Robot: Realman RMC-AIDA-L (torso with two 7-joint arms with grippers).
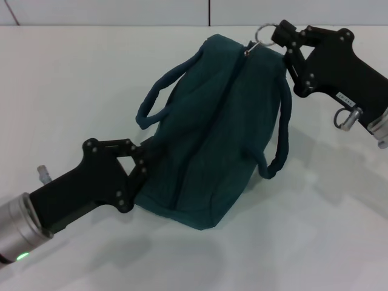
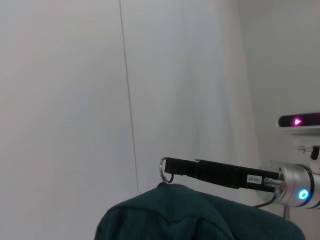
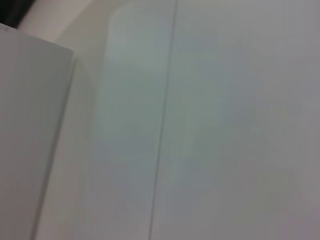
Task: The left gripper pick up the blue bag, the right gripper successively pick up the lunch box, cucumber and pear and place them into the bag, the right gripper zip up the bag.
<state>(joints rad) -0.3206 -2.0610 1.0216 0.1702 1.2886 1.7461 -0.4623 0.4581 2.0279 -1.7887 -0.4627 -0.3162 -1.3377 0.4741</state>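
A bare test lab or robot work cell, by the look of it. A plain white desk (image 1: pixel 73 91) fills the head view, backed by pale wall panels (image 1: pixel 109 11) split by a dark seam. The left wrist view shows blank white panels and a sensor bar (image 2: pixel 299 121) with a pink light.
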